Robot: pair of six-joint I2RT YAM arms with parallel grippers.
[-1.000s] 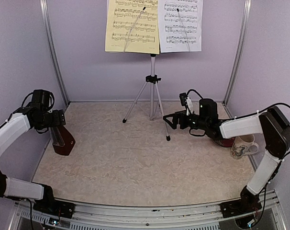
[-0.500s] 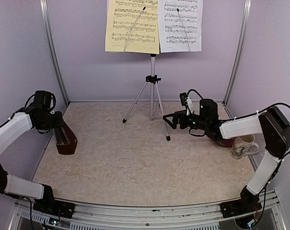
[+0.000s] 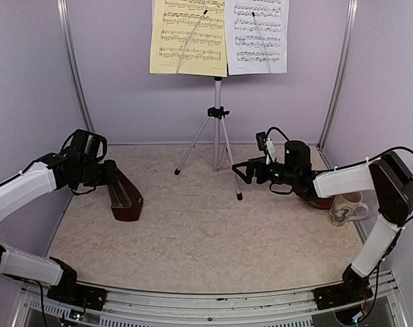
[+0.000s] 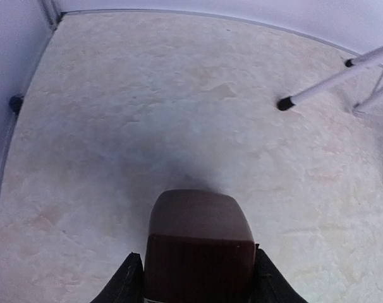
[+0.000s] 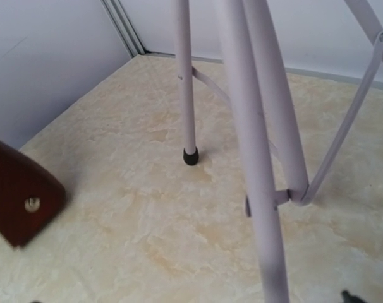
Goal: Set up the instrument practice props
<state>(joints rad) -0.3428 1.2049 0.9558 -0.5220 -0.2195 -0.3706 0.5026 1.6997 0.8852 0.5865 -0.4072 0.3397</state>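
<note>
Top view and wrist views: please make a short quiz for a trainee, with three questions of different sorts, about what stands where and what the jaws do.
1. True or false: on the music stand, the yellow sheet hangs left of the white sheet in the top view.
2. What sits between the jaws of the left gripper? A the mug; B the metronome; C the red dish.
3. Complete: the jaws of the right gripper, near a leg of the stand, are ____.
Key: 1 true; 2 B; 3 open.
</note>
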